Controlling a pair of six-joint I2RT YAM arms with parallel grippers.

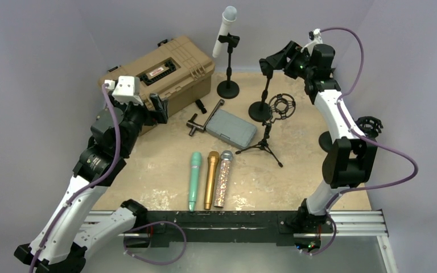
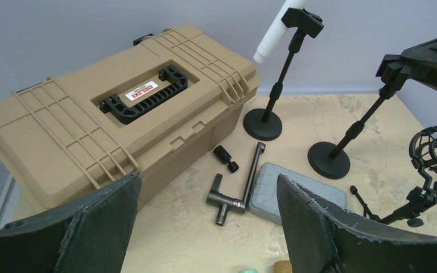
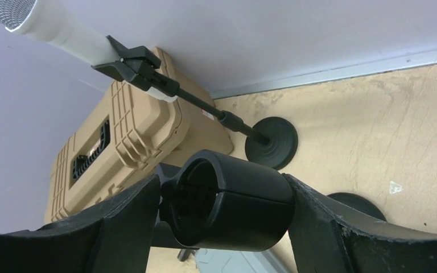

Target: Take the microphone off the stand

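Microphone [image 1: 224, 29], white with a grey mesh head, sits tilted in the clip of its stand [image 1: 228, 62] at the back of the worktop [image 1: 296, 182]. From overhead it is up and to the left of the right claw [image 1: 273, 61] and well apart from it. That claw is at the top of a second stand [image 1: 264, 94], but at this distance its fingers are a dark blur. The left claw [image 1: 160, 108] hangs beside a tan case [image 1: 165, 71], far from the microphone.

Looking along the left wrist, the left claw [image 2: 207, 182] is spread wide with nothing between its fingers. Both are cut off by the lower edge. The case [image 2: 91, 114] lies ahead on its left. Ahead on the right the microphone [image 2: 273, 34] shows only its lower body; the head runs out of the top of the view. A metal T-shaped tool [image 2: 233, 193] lies on the worktop between the fingers.

Looking along the right wrist, the right claw [image 3: 225, 205] is closed on an empty clip [image 3: 233, 227], a black round holder, with a finger pressed against each side. The clip hides whatever is beneath it. Beyond the claw, up and to the left, the microphone [image 3: 51, 25] lies in its own clip, the mesh head cropped by the corner. The stand [image 3: 205, 108] slants down to its round base beside the case.
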